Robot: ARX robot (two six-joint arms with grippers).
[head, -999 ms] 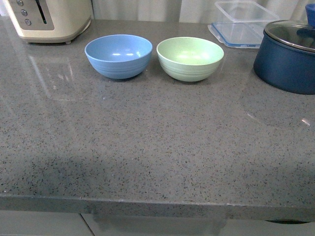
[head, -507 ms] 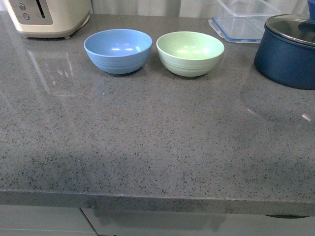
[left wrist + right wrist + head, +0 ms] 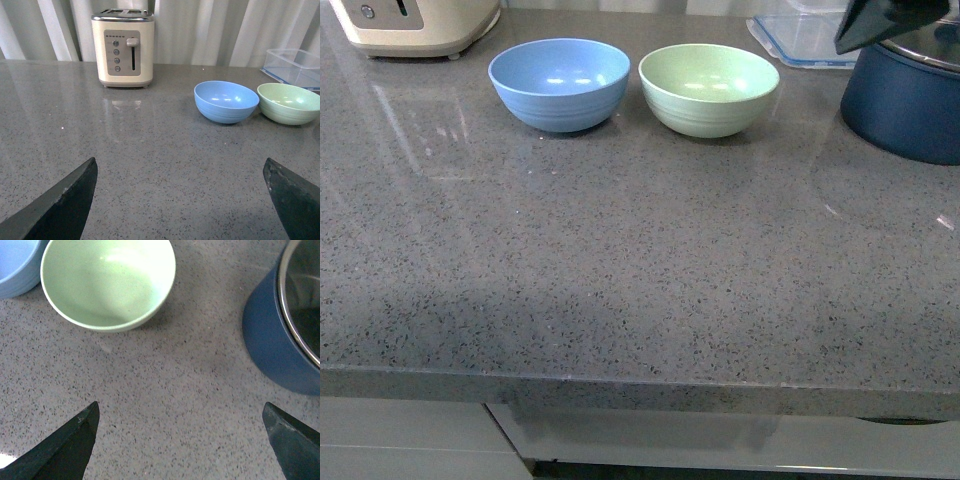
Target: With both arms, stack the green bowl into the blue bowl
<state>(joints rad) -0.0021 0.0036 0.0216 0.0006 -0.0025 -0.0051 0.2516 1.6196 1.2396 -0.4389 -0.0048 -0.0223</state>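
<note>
**A:** How far along is the stacking?

**B:** Not started, I'd say. The grey speckled table point(image 3: 620, 260) carries everything. At its far right stands the navy pot point(image 3: 905, 105) with its glass lid, and at the far left the cream toaster point(image 3: 123, 47). A clear lidded container point(image 3: 800, 38) sits behind the bowls.

**A:** And the bowls themselves?

**B:** The blue bowl point(image 3: 559, 85) and the green bowl point(image 3: 709, 90) stand side by side near the back of the table. Both are upright and empty, with a narrow gap between them and the blue one on the left. Nothing is nested yet.

**A:** Are the claws holding anything?

**B:** No. The right claw point(image 3: 180, 410) has its jaws spread wide with nothing between them. It hangs over bare table between the green bowl and the pot (a dark bit of the right arm point(image 3: 880, 22) shows in the front view's top corner). The left claw point(image 3: 180, 167) is also wide open and empty. It sits low over the table, well apart from both bowls.

**A:** So what's left?

**B:** All of it, as I judge it: reaching the green bowl, gripping it, lifting it and setting it into the blue one.
</note>
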